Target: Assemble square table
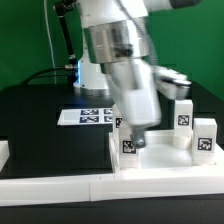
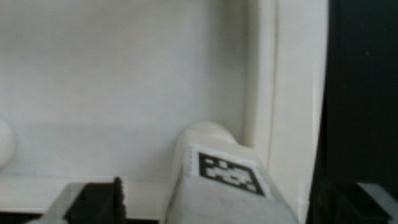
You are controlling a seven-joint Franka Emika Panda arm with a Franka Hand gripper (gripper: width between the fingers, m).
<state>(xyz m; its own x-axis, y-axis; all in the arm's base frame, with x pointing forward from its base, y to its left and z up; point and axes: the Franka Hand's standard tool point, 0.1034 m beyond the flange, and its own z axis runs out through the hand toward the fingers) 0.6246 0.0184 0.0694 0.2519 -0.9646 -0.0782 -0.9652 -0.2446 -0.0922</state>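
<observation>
The white square table top (image 1: 165, 160) lies at the front of the exterior view's right. A white tagged leg (image 1: 129, 146) stands on its near left corner. My gripper (image 1: 136, 140) is down over this leg. In the wrist view the leg (image 2: 228, 175) rises between my two dark fingers (image 2: 100, 202), with a gap showing on each side, so the jaws stand open around it. The top's raised rim (image 2: 267, 80) runs beside the leg. Two more tagged legs (image 1: 184, 114) (image 1: 205, 138) stand at the top's right side.
The marker board (image 1: 88, 116) lies on the black table behind the top. White border bars run along the front (image 1: 55, 186) and the exterior view's left edge (image 1: 4, 154). A rounded white part (image 2: 4, 145) shows at the wrist view's edge.
</observation>
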